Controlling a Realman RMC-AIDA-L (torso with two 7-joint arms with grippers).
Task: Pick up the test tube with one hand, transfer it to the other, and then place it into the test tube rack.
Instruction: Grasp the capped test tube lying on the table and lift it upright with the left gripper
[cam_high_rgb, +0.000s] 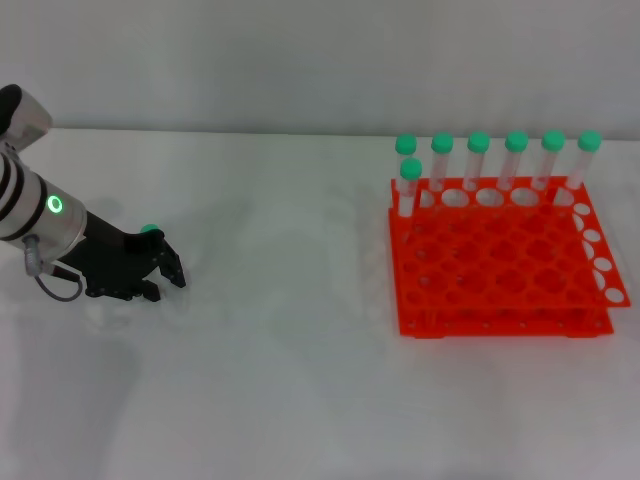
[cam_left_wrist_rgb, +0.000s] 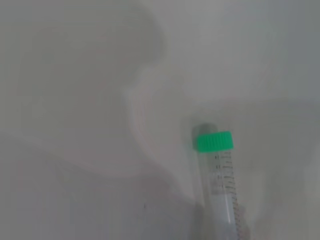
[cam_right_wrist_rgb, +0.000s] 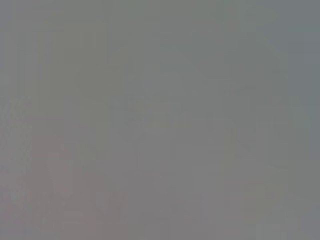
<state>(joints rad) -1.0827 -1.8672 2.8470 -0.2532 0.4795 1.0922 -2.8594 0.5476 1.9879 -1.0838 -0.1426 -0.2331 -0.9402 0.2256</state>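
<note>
item: slim clear plastic test tube with a round green cap (cam_left_wrist_rgb: 220, 175), lying flat on the white table (cam_high_rgb: 300, 380) at the far left; in the head view only its green cap (cam_high_rgb: 150, 230) peeps out beyond the gripper. item: left gripper (cam_high_rgb: 165, 282), black two-finger pincer on a silver-white banded arm with a glowing green ring, low over the table at the tube; whether its fingers stand wide, narrow or closed on the tube cannot be told, and contact cannot be confirmed. item: right gripper, not in view; its wrist view shows nothing to tell apart. item: bright orange-red two-tiered plastic test tube rack (cam_high_rgb: 500, 280), right side, well apart from the tube. item: seven other green-capped tubes (cam_high_rgb: 478, 165), upright, six along the far row and one in the next row at the rack's left end. stage, judged: pickup in hand; handover and placing not yet done. risks, judged: a smooth round tube lying flat may roll or skid off if the fingers have closed off-centre; a hold near the cap could leave it tilting and hard to pass across; a tilted tube could miss its hole or knock a standing neighbour.
</note>
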